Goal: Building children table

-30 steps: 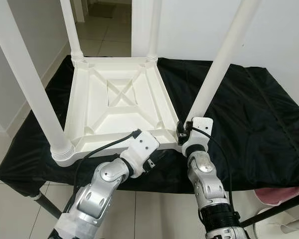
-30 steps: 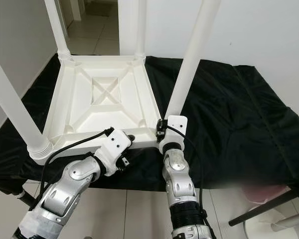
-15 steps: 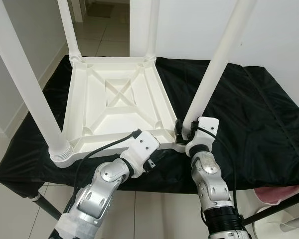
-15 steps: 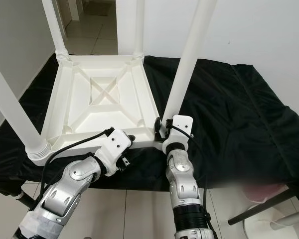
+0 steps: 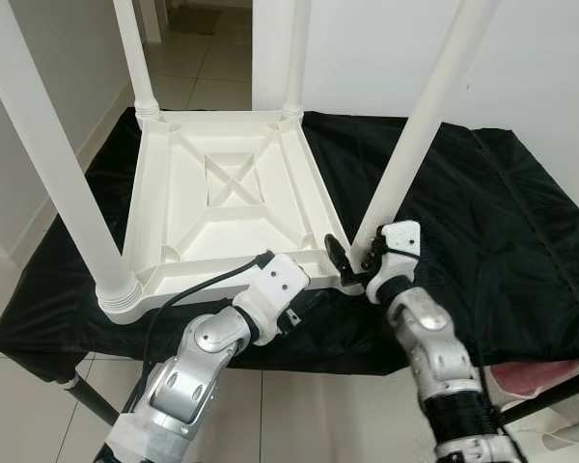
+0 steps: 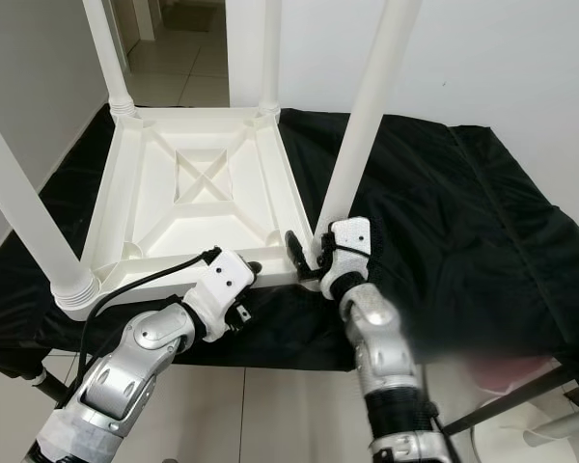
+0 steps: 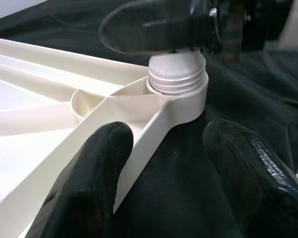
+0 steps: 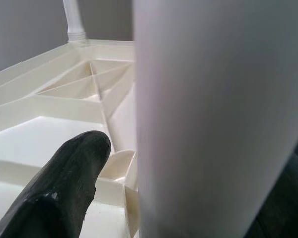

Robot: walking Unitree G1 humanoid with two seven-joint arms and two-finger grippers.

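Note:
A white plastic children's table (image 5: 227, 227) lies upside down on a black cloth, with its legs standing up. My right gripper (image 5: 355, 249) is at the foot of the near right leg (image 5: 415, 125). It is open, with one black finger (image 8: 69, 188) left of the leg and a gap between them. My left gripper (image 7: 164, 144) is open and straddles the table's near rim (image 7: 139, 148) beside the leg's threaded socket (image 7: 176, 82). One finger (image 7: 89, 173) lies on the inner side of the rim and the other stands apart on the cloth side.
The black cloth (image 5: 502, 212) covers a folding work table and spreads wide to the right. The near left leg (image 5: 48, 154) rises close to my left arm. A tiled doorway (image 5: 188, 58) opens behind, and a pink object (image 5: 536, 371) sits low at the right.
My right forearm has swung out to the right and the wrist has turned. A black finger now shows left of the leg's foot. The left arm has not moved.

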